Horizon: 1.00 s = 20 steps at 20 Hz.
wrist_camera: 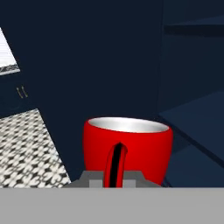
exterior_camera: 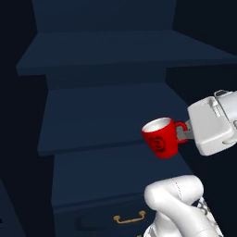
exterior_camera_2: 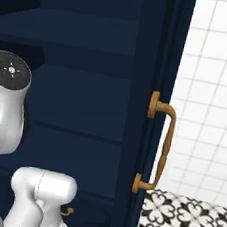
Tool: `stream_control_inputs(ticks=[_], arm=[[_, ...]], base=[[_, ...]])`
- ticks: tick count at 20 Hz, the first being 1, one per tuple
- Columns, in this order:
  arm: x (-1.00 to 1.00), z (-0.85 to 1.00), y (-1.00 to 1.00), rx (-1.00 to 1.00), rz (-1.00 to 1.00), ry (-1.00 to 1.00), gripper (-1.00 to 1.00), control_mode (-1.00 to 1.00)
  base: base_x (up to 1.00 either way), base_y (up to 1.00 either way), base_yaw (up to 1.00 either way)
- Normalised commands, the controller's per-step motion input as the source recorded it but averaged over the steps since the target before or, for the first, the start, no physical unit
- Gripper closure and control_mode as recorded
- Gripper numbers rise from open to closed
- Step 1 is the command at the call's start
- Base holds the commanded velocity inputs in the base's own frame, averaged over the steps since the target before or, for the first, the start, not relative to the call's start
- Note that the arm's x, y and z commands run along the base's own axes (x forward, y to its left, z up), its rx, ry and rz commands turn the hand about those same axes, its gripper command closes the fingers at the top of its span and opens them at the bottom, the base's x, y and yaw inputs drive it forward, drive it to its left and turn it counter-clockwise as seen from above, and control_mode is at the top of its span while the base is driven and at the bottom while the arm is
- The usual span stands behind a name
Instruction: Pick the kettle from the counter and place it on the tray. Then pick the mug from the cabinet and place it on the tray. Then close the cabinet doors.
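No writing is readable; the mug (exterior_camera: 161, 138) bears only a small dark mark. Its white inside looks empty. The end effector (exterior_camera: 182, 133) is clenched on the mug's handle, holding it upright, off the shelves of the open cabinet (exterior_camera: 106, 111).

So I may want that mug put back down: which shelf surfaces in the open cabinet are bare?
The shelf behind the mug, held by its handle in the gripper, is bare across its width, as is the shelf above. Space is tightest at the right, around the hand.
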Motion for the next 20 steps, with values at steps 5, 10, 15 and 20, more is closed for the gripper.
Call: stream_control_inputs(ticks=[5,10,15,20], arm=[[0.00,0.00,0.00,0.00,0.00,0.00,1.00,1.00],[0.00,0.00,0.00,0.00,0.00,0.00,1.00,1.00],[0.00,0.00,0.00,0.00,0.00,0.00,1.00,1.00],[0.00,0.00,0.00,0.00,0.00,0.00,1.00,1.00]], base=[[-0.65,-0.21,0.09],[-0.53,-0.12,0.49],[-0.46,-0.06,0.93],[-0.33,-0.17,1.00]])
